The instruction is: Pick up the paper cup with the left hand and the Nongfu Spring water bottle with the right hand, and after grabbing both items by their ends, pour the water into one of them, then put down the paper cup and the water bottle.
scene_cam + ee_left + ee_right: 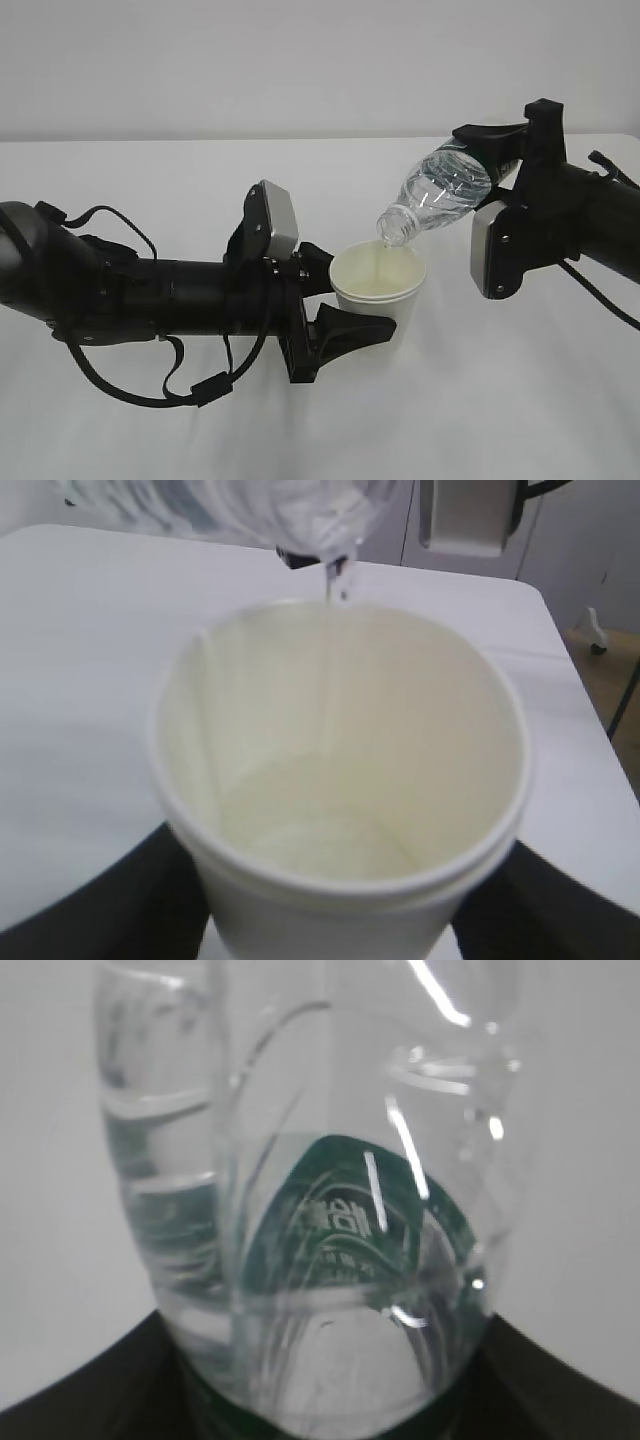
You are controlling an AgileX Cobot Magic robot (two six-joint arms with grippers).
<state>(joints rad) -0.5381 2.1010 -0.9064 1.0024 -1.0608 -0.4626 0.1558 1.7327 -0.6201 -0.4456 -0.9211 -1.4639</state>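
Left hand (345, 305) fingers clenching paper cup (378, 288) low on wall, holding it above table (520, 400). Right hand (505, 175) clamping Nongfu Spring water bottle (440, 195) near base, neck tilting down over cup rim. Thin water (334, 580) stream falling at far rim.
Risks:
1. Stream overshooting rim, wetting table.
2. Squeezed cup deforming, slipping.

The exterior camera stands across the table (320, 430), looking down at a slant. The left wrist camera peers very close into the cup (340, 780), with the bottle (300, 510) at twelve o'clock. The right wrist camera presses against the bottle. All three views share the bottle.
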